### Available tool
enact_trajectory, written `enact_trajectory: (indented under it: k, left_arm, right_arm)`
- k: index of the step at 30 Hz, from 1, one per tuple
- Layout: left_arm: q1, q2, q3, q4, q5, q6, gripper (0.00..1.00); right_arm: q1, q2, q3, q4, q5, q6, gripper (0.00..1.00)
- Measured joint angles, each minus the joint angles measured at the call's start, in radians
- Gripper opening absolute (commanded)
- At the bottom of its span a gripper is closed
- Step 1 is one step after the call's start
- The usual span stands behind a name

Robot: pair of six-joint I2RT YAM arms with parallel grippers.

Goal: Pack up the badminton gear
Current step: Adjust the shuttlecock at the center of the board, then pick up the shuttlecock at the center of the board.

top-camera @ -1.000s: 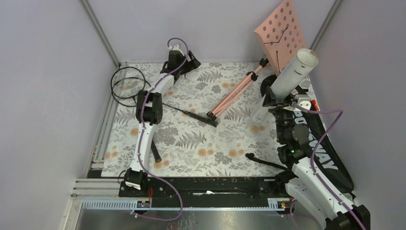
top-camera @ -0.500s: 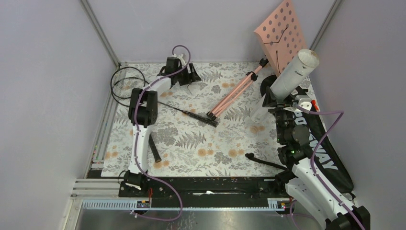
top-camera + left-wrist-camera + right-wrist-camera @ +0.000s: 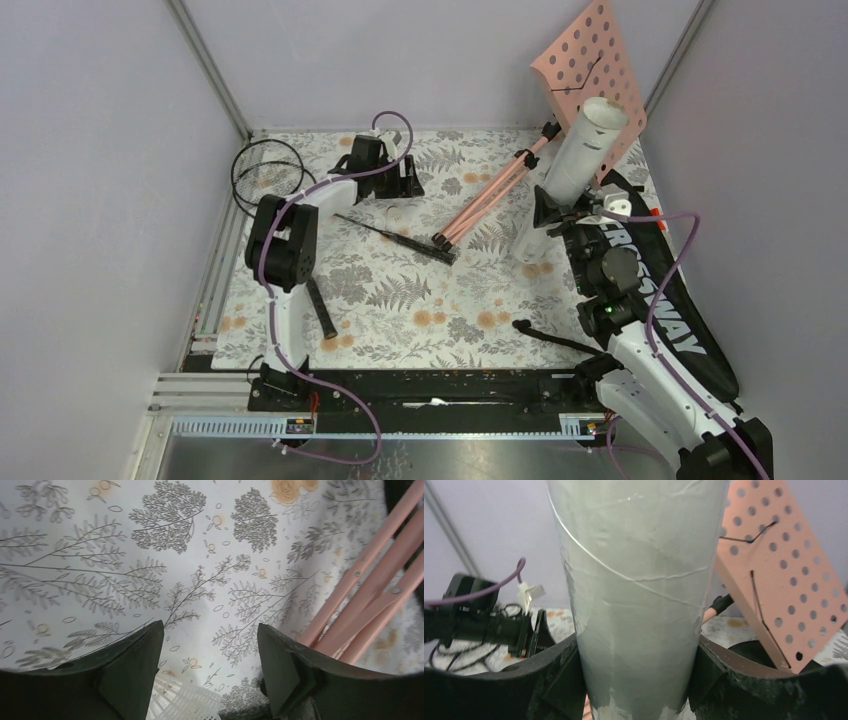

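My right gripper (image 3: 556,212) (image 3: 638,680) is shut on the lower part of the long white tube (image 3: 582,148) (image 3: 639,580), which leans up toward the back right with its open end on top. My left gripper (image 3: 406,184) (image 3: 210,627) hangs open low over the floral cloth at the back. A white shuttlecock (image 3: 184,704) (image 3: 393,212) lies under it by the left finger, ungripped. Black racket heads (image 3: 264,178) lie at the far left; one thin shaft (image 3: 390,232) runs toward the middle. The black CROSSWAY bag (image 3: 672,318) lies along the right side.
The pink perforated music stand panel (image 3: 592,66) leans at the back right, its folded tripod legs (image 3: 488,202) (image 3: 370,580) lying on the cloth just right of my left gripper. A black racket handle (image 3: 322,312) lies near the left arm. A black strap (image 3: 550,338) trails from the bag.
My left gripper has swung toward me, its jaws narrowing a little, and now stands over the shuttlecock. The right arm has tipped the tube more upright and leftward.
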Motion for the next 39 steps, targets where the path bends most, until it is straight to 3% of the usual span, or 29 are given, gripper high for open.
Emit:
enact_trajectory:
  k: [9,13,16,24,39]
  left_arm:
    - [-0.076,-0.187,-0.057,-0.143,-0.299,0.134,0.79]
    - [-0.082,-0.346,-0.236,-0.084,-0.314,0.146,0.79]
    - [-0.08,-0.38,-0.322,-0.034,-0.274,0.153,0.79]
    - [-0.138,-0.274,-0.315,-0.006,-0.28,0.158,0.77]
    - [-0.233,-0.021,0.023,-0.043,-0.56,0.096,0.76]
  right_arm:
    - [0.001,0.037,0.029,-0.113,-0.117,-0.005,0.48]
    - [0.001,0.037,0.029,-0.138,-0.144,-0.007,0.48]
    - [0.001,0.039,0.031,-0.161,-0.144,-0.007,0.48]
    - [0.001,0.065,0.032,-0.188,-0.142,-0.006,0.48]
    - [0.001,0.103,0.039,-0.189,-0.134,-0.007,0.49]
